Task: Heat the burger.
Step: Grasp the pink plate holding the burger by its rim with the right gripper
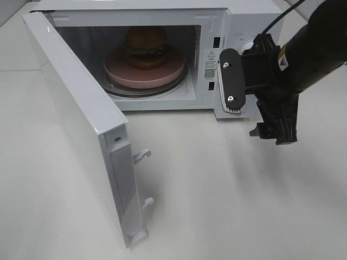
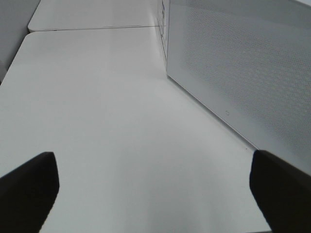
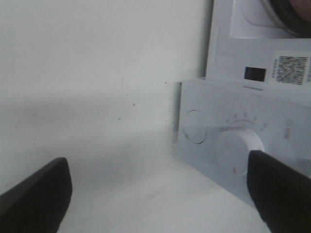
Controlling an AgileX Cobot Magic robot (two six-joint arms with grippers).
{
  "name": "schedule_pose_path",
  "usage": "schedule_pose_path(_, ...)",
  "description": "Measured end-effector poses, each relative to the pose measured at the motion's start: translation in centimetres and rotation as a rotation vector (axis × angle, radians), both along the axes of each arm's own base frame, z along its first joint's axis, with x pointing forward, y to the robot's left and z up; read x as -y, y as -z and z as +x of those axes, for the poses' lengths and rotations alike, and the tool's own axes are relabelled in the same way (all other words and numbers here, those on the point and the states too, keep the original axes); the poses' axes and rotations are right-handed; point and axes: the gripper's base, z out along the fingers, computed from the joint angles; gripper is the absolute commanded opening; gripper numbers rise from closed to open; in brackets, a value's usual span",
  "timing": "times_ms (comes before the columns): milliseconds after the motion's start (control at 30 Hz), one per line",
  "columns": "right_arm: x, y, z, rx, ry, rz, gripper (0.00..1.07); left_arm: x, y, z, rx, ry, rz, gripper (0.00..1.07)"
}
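Observation:
The burger (image 1: pixel 145 46), with its brown bun and green filling, sits on a pink plate (image 1: pixel 116 73) inside the open white microwave (image 1: pixel 217 21). My right gripper (image 1: pixel 252 108) hovers in front of the control panel at the microwave's right, open and holding nothing. In the right wrist view its gripper (image 3: pixel 155 194) has one fingertip (image 3: pixel 279 189) overlapping the white dial (image 3: pixel 238 148). The left gripper (image 2: pixel 155 194) shows only in the left wrist view. It is open and empty, high up and back toward the table's near edge, facing the door's outer face (image 2: pixel 243 73).
The microwave door (image 1: pixel 76 119) swings out wide to the left, and its latch hooks (image 1: pixel 142 156) stick out from its edge. A round button (image 3: pixel 196 126) sits beside the dial. White table (image 1: pixel 227 195) lies in front of the microwave.

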Motion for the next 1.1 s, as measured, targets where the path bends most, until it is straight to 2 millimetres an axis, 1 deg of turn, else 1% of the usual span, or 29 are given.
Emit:
schedule_pose_path(167, -0.6, -0.7, 0.3, 0.042, -0.024, 0.016, 0.92, 0.0, 0.0, 0.0, 0.0, 0.0, 0.0, 1.0)
schedule_pose_path(200, -1.3, -1.0, 0.3, 0.067, -0.047, 0.037, 0.91, 0.0, 0.0, 0.0, 0.0, 0.0, 0.0, 1.0)
schedule_pose_path(267, -1.7, -1.2, 0.3, 0.077, -0.055, 0.047, 0.91, 0.0, 0.0, 0.0, 0.0, 0.0, 0.0, 1.0)
schedule_pose_path(333, -3.0, -1.6, 1.0, 0.107, -0.074, 0.081, 0.9, 0.0, 0.0, 0.0, 0.0, 0.0, 0.0, 1.0)
schedule_pose_path(433, -3.2, -1.5, 1.3, 0.108, -0.076, 0.083, 0.9, 0.0, 0.0, 0.0, 0.0, 0.0, 0.0, 1.0)
schedule_pose_path(467, -3.7, -1.2, 1.9, 0.107, -0.08, 0.084, 0.89, 0.0, 0.0, 0.0, 0.0, 0.0, 0.0, 1.0)
schedule_pose_path(600, -4.5, -0.9, 2.7, 0.111, -0.09, 0.085, 0.88, 0.0, 0.0, 0.0, 0.0, 0.0, 0.0, 1.0)
schedule_pose_path(633, -5.2, -0.4, 3.1, 0.11, -0.104, 0.087, 0.88, 0.0, 0.0, 0.0, 0.0, 0.0, 0.0, 1.0)
schedule_pose_path(700, -5.6, -0.3, 3.2, 0.113, -0.112, 0.091, 0.88, 0.0, 0.0, 0.0, 0.0, 0.0, 0.0, 1.0)
schedule_pose_path(767, -6.6, 0.0, 3.8, 0.131, -0.133, 0.111, 0.87, 0.0, 0.0, 0.0, 0.0, 0.0, 0.0, 1.0)
schedule_pose_path(800, -6.6, 0.0, 3.8, 0.131, -0.133, 0.111, 0.87, 0.0, 0.0, 0.0, 0.0, 0.0, 0.0, 1.0)
schedule_pose_path(867, -7.6, 0.8, 4.8, 0.146, -0.147, 0.135, 0.87, 0.0, 0.0, 0.0, 0.0, 0.0, 0.0, 1.0)
schedule_pose_path(967, -7.8, 1.1, 5.0, 0.145, -0.147, 0.139, 0.87, 0.0, 0.0, 0.0, 0.0, 0.0, 0.0, 1.0)
schedule_pose_path(1033, -8.3, 2.0, 5.7, 0.14, -0.15, 0.14, 0.86, 0.0, 0.0, 0.0, 0.0, 0.0, 0.0, 1.0)
schedule_pose_path(1067, -8.3, 2.0, 5.7, 0.14, -0.15, 0.14, 0.86, 0.0, 0.0, 0.0, 0.0, 0.0, 0.0, 1.0)
schedule_pose_path(1100, -8.6, 2.6, 6.1, 0.138, -0.154, 0.143, 0.85, 0.0, 0.0, 0.0, 0.0, 0.0, 0.0, 1.0)
